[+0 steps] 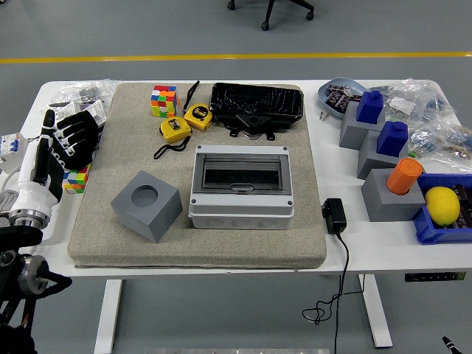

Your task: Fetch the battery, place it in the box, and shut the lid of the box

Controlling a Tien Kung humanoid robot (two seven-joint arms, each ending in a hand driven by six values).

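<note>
Left black five-fingered hand (72,136) is hovering with fingers spread, empty; long black plastic-wrapped battery (256,103) is lying crosswise well to its right, behind grey lidded box (241,186).

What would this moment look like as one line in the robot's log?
left robot hand: open, at table's left edge | battery: on mat, untouched | box: lid closed | right hand: out of view

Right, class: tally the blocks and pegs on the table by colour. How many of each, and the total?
Grey blocks: 4
Blue pegs: 2
Orange pegs: 1
Total: 7
</note>
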